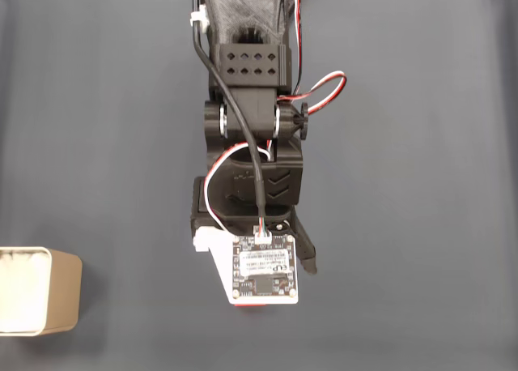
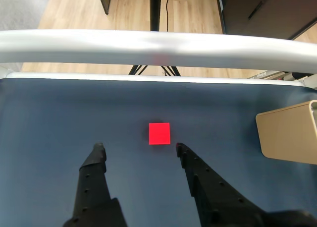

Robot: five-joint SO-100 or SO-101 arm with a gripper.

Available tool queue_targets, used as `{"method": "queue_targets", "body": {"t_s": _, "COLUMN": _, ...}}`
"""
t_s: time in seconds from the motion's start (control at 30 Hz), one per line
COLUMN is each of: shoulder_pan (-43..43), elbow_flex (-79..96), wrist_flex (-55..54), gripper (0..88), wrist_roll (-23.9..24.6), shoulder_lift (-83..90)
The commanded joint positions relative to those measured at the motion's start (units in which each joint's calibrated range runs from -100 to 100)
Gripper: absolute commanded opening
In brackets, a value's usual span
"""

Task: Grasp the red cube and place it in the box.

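The hand (image 2: 137, 145) is sitting wide open in the wrist view, both black fingers (image 2: 96, 160) spread apart with nothing between them yet. The cube (image 2: 159, 133) is lying flat on the dark blue worktop (image 2: 59, 118) just past the fingertips, roughly centred in the gap, not touching either one. From the fixed view, the arm (image 1: 251, 136) is hanging right over that spot, and only a sliver of red is peeking out under the wrist's camera board (image 1: 265, 270).

The cube is looking small, stiff and light, with plain flat faces, so pinching it across two opposite sides should hold fine. It could skid on the worktop if one finger touches first.

The box (image 2: 290, 135) is sitting well off to the right in the wrist view, and at the lower left edge in the fixed view.

There's tiny print on the board's sticker, but it's too small to read.
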State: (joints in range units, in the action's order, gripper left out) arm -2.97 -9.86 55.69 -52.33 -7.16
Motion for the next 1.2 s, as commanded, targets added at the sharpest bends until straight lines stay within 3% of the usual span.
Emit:
{"method": "queue_targets", "body": {"t_s": 0.0, "shoulder_pan": -0.87, "elbow_flex": -1.82, "wrist_flex": -1.67, "gripper": 34.9, "wrist_roll": -0.59, "shoulder_lift": -0.03}}
{"method": "queue_targets", "body": {"t_s": 1.17, "shoulder_pan": -1.51, "elbow_flex": -2.19, "wrist_flex": -8.23, "gripper": 40.2, "wrist_roll": -1.47, "shoulder_lift": -10.43}}
